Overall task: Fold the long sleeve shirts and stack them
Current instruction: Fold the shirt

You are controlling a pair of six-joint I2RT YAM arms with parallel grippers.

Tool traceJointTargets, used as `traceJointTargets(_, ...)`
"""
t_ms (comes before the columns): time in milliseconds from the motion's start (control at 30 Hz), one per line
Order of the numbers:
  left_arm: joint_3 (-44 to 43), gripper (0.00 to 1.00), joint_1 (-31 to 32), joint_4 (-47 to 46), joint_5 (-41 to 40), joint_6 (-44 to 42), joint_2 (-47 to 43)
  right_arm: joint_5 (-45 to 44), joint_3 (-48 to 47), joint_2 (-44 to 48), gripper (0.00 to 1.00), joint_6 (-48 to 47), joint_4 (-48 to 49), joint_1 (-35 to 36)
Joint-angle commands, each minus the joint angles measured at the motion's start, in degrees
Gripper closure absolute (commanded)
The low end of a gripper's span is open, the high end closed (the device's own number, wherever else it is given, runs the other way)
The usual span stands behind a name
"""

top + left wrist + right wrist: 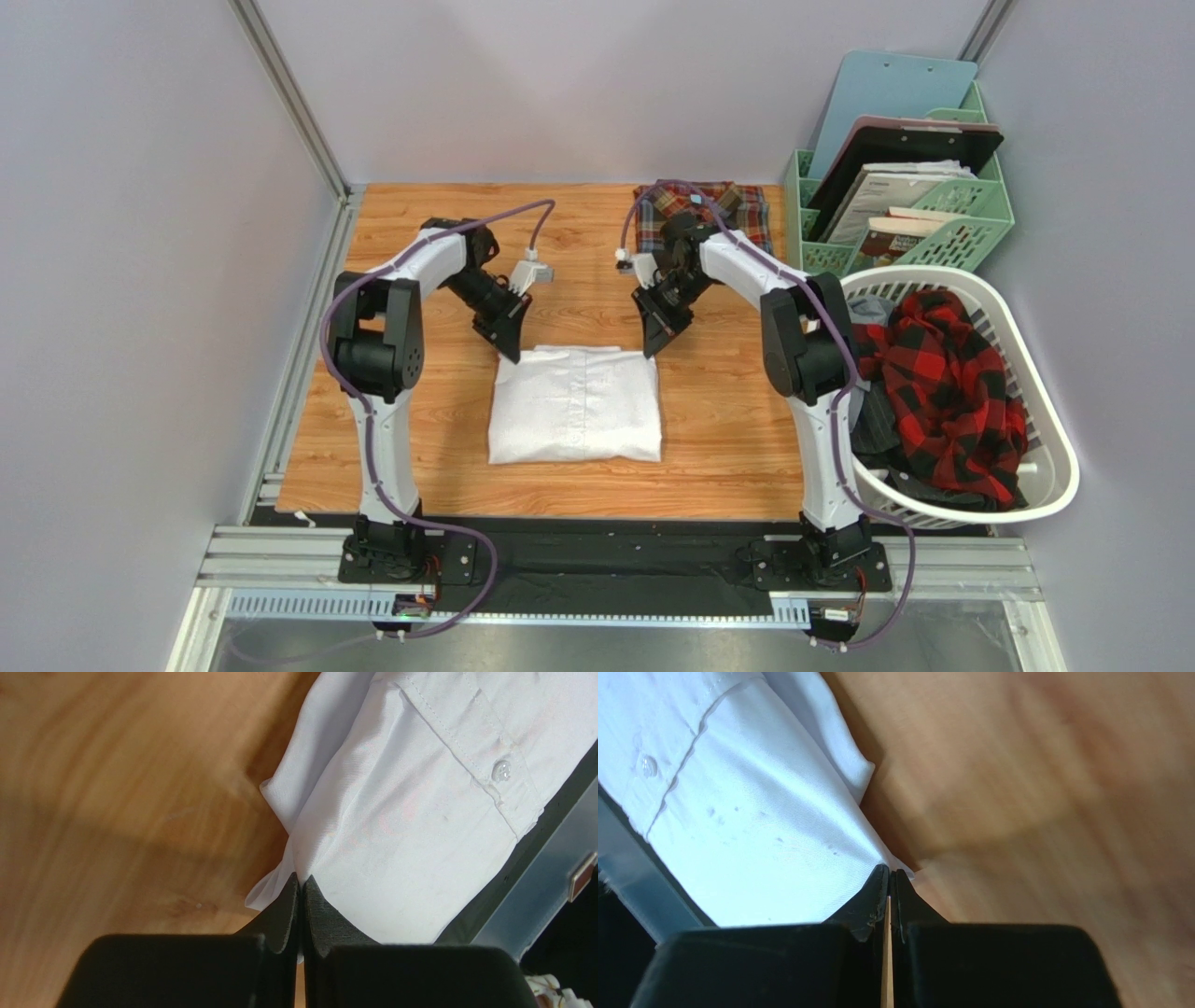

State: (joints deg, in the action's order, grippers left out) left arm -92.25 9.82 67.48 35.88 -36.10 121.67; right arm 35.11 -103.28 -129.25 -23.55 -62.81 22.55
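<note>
White shirt (575, 410): noted folded into a neat rectangle, lying flat at the middle of the desk (421, 434), placket facing up. A button (501, 771) on its stitched placket is seen in the left wrist view.

Left gripper (508, 340): set down at the far left corner of the white shirt. Jaws are seen clenched together in the left wrist view, with white cloth showing on both sides of the tips, so the corner edge is taken as pinched.

Right gripper (655, 336): set down at the far right corner of the white shirt. Jaws are pressed together, with the pointed corner of cloth caught at the tips; only a thin sliver of desk is seen lower down between the fingers.

Plaid shirt (732, 207): folded, laid well beyond the white shirt at the far edge of the desk, behind the right arm and partly hidden by it. The two shirts are apart, not stacked.

Laundry basket (1049, 420): white, placed off the desk, right of the white shirt. A red-and-black checked garment (947, 378) is heaped inside.

Green organiser (982, 224): stood beyond and right of the white shirt, holding boards and papers.
</note>
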Motion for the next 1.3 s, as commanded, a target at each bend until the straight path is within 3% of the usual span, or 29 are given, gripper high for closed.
traceJointTargets(0, -8.1, 1.00, -0.4, -1.7, -0.1, 6.3, 3.1, -8.7, -5.9, 0.0, 1.00, 3.0, 5.1, -3.6)
traceJointTargets(200, -14.4, 1.00, -0.4, -3.7, -3.6, 10.3, 6.9, -12.4, -7.5, 0.7, 1.00, 4.5, 8.4, -4.9)
traceJointTargets(233, -15.3, 1.00, -0.3, -3.3, -3.7, 10.7, 7.5, -12.3, -8.2, 0.8, 0.96, 4.9, 8.4, -5.0)
traceJointTargets(267, -16.2, 0.86, -0.5, -3.1, -3.5, 10.9, 7.4, -11.8, -8.2, 2.1, 0.88, 5.2, 8.3, -5.0)
traceJointTargets(300, -16.1, 0.77, -0.6, -3.0, -2.7, 11.0, 6.7, -11.2, -8.1, 3.1, 0.66, 5.2, 8.4, -4.9)
traceJointTargets(333, -15.3, 0.70, -0.8, -4.2, -1.8, 11.3, 4.0, -9.2, -7.6, 4.3, 0.57, 5.3, 8.4, -4.9)
traceJointTargets(367, -12.7, 0.55, -1.5, -5.0, 0.1, 11.0, 1.8, -8.2, -7.0, 7.4, 0.49, 5.8, 8.4, -5.1)
traceJointTargets(400, -11.0, 0.50, -1.7, -6.0, 3.9, 10.6, -0.7, -7.0, -6.4, 9.2, 0.33, 6.1, 8.9, -5.2)
traceJointTargets(467, -4.4, 0.25, -1.8, -10.4, 5.8, 11.0, -10.1, -1.8, -3.9, 14.9, 0.17, 7.7, 9.6, -5.8)
traceJointTargets(500, -2.3, 0.15, -1.8, -11.9, 9.3, 11.0, -13.2, 0.5, -2.4, 16.8, 0.00, 8.9, 10.1, -5.9)
traceJointTargets(533, -0.1, 0.03, -1.8, -12.7, 11.1, 11.7, -18.8, 6.1, -0.9, 18.7, 0.00, 10.3, 10.7, -5.8)
traceJointTargets(567, 4.7, 0.01, -1.4, -13.7, 12.9, 14.4, -21.4, 9.2, 3.8, 22.3, 0.00, 11.9, 13.1, -5.7)
traceJointTargets(633, 9.4, 0.01, -0.5, -15.4, 19.2, 17.5, -27.2, 17.6, 9.7, 25.3, 0.00, 20.9, 17.8, -5.1)
traceJointTargets(733, 20.6, 0.01, 3.0, -24.8, 26.3, 31.5, -31.8, 23.6, 21.8, 28.9, 0.00, 33.9, 28.9, -1.6)
traceJointTargets(767, 26.6, 0.01, 3.6, -28.6, 29.4, 41.0, -32.6, 24.0, 23.6, 29.2, 0.00, 35.7, 32.6, 0.8)
traceJointTargets(800, 29.6, 0.01, 4.2, -37.1, 30.5, 45.3, -33.7, 24.8, 25.9, 29.0, 0.00, 38.1, 33.6, 2.1)
traceJointTargets(933, 40.0, 0.01, 6.6, -52.1, 32.1, 58.8, -31.6, 26.9, 28.2, 25.2, 0.00, 43.0, 37.8, 7.1)
traceJointTargets(1000, 41.1, 0.01, 6.7, -54.8, 30.3, 61.1, -28.5, 27.3, 30.7, 21.9, 0.00, 44.6, 40.8, 8.0)
traceJointTargets(1133, 41.4, 0.01, 3.8, -50.3, 25.3, 57.9, -20.3, 27.5, 33.1, 13.1, 0.00, 44.6, 40.1, 6.7)
traceJointTargets(1267, 39.7, 0.03, -2.3, -43.9, 20.3, 52.6, -11.8, 23.9, 31.5, 8.6, 0.00, 33.7, 30.3, 3.2)
